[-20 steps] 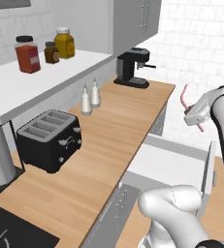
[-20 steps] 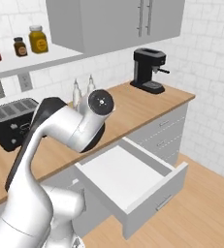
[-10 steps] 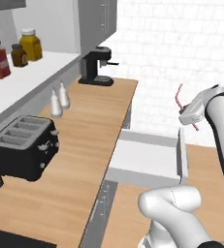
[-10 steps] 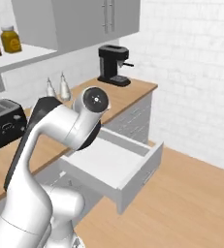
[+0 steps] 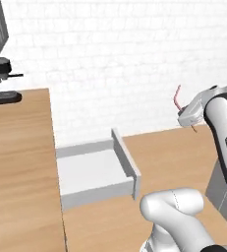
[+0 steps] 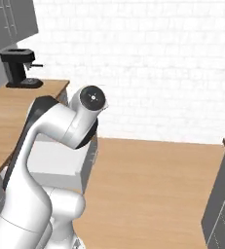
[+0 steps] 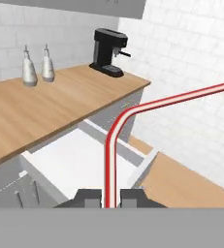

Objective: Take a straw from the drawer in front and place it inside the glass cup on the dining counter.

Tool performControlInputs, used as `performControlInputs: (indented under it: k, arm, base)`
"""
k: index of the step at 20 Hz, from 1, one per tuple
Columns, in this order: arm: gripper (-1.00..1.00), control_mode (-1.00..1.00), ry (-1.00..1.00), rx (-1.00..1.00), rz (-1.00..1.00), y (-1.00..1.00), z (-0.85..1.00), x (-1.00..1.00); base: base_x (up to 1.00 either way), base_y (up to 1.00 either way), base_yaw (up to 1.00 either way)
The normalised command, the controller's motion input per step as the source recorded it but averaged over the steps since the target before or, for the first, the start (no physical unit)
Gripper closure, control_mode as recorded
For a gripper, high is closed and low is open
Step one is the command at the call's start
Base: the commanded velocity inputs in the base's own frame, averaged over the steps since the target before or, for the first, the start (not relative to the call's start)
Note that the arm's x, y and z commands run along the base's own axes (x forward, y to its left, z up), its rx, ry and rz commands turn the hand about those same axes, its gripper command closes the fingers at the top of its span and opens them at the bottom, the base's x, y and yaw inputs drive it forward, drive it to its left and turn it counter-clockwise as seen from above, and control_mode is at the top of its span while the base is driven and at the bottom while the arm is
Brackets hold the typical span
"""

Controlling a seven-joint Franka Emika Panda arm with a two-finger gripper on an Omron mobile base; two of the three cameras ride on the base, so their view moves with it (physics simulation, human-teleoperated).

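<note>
Step in hand looks like transport: straw [image 7: 114,140] is out of the drawer [image 5: 93,170] and in the gripper [image 7: 109,196], jaws pinched tight around its middle. Straight part runs up from between the fingertips, then the bent end kicks off to one side. In the left base view the straw [image 5: 177,97] sticks up above the gripper [image 5: 186,117], raised well clear of the drawer and off to the side away from the worktop [image 5: 16,162].

Drawer is pulled out from under the worktop, white inside, nothing visible in it from any view. Coffee machine [image 7: 108,51] sits at the worktop's far end beyond the drawer; two small bottles [image 7: 37,65] short of it on the same top.

No glass cup and only the edge of the dining counter in frame, so placement isn't set up yet. My read: next move needs the base to bring that counter fully into view, then straw held upright over the cup mouth before release. Thin straw, so risk of it pivoting in the grip on the way.
</note>
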Motion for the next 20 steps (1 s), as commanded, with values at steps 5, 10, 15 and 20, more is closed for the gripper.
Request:
performControlInputs:
  k: [5, 10, 15, 20]
  arm:
    - [1.00, 1.00, 0.00, 0.00, 0.00, 0.00, 0.00, 0.00]
    - [1.00, 1.00, 0.00, 0.00, 0.00, 0.00, 0.00, 0.00]
    - [1.00, 1.00, 0.00, 0.00, 0.00, 0.00, 0.00, 0.00]
    - [1.00, 1.00, 0.00, 0.00, 0.00, 0.00, 0.00, 0.00]
  base:
    - [-0.16, 0.00, -0.87]
    - [-0.10, 0.00, -0.85]
    - [0.03, -0.10, -0.69]
    - [0.32, -0.18, -0.47]
